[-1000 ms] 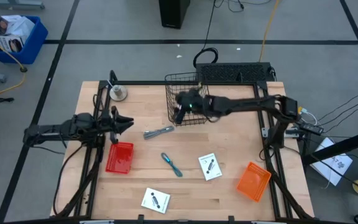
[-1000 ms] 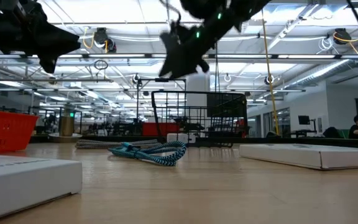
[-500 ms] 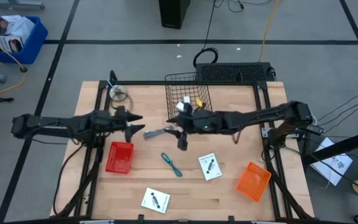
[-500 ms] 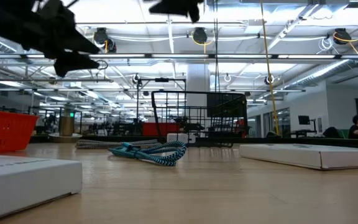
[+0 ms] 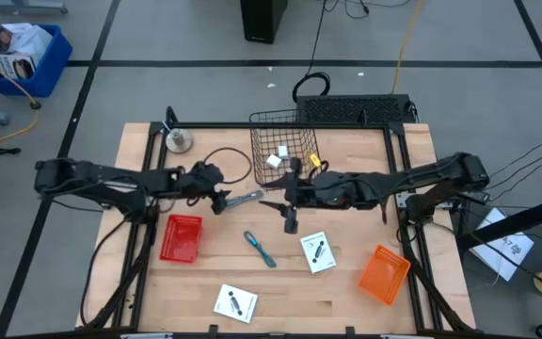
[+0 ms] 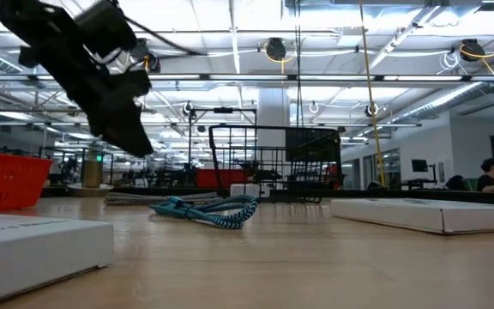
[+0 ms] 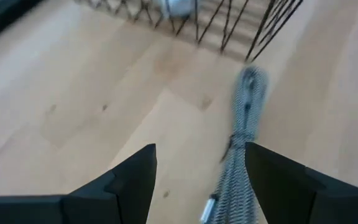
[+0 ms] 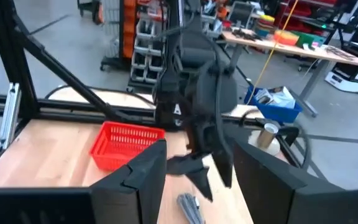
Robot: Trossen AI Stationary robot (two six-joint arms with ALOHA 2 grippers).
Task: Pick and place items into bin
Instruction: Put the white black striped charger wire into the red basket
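Hovering just beside the grey braided cable [image 5: 241,200] with fingers spread wide and empty — left hand [image 5: 219,199]. Lying flat on the tabletop [image 5: 346,292], near the wire bin [image 5: 283,151], long axis running toward the bin's near corner. Could nudge the cable askew or pinch only its tip — slim, soft, folded. Right hand [image 5: 288,215] close on the cable's other side, partly parted, empty; could collide.

I see the grey cable [image 5: 241,200] just ahead of my left gripper [image 5: 220,199], the wire basket [image 5: 283,141] behind it, and the red basket ahead of my right gripper [image 5: 288,216].
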